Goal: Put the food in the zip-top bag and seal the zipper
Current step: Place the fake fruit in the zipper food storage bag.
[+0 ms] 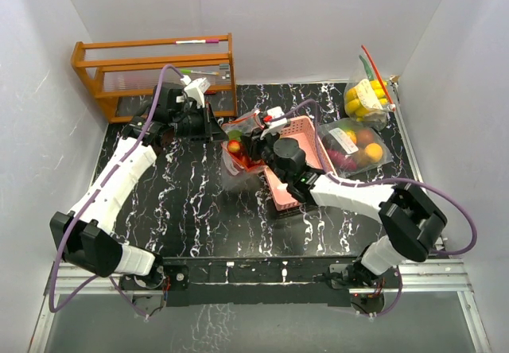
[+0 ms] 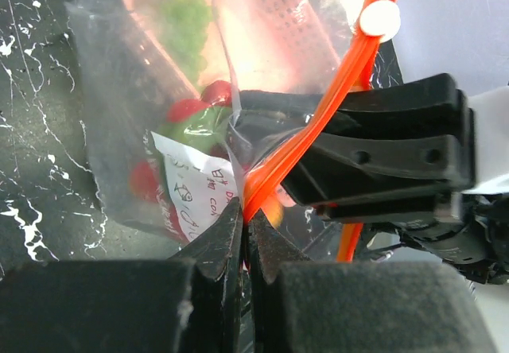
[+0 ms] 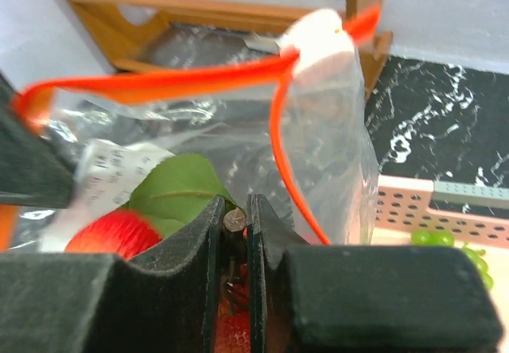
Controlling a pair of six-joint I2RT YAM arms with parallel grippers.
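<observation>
loading food (image 3: 116, 232) into the zip-top bag (image 3: 338, 138)
left gripper (image 2: 242, 227) clamps the zipper (image 2: 334, 106), right gripper (image 3: 236, 203) pinches a fruit stem (image 3: 233, 220); release deep inside.

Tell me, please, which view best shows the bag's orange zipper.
The left wrist view: the orange zipper runs sharp from the left gripper to its white slider. The right wrist view shows it blurred; the top view barely shows it.
</observation>
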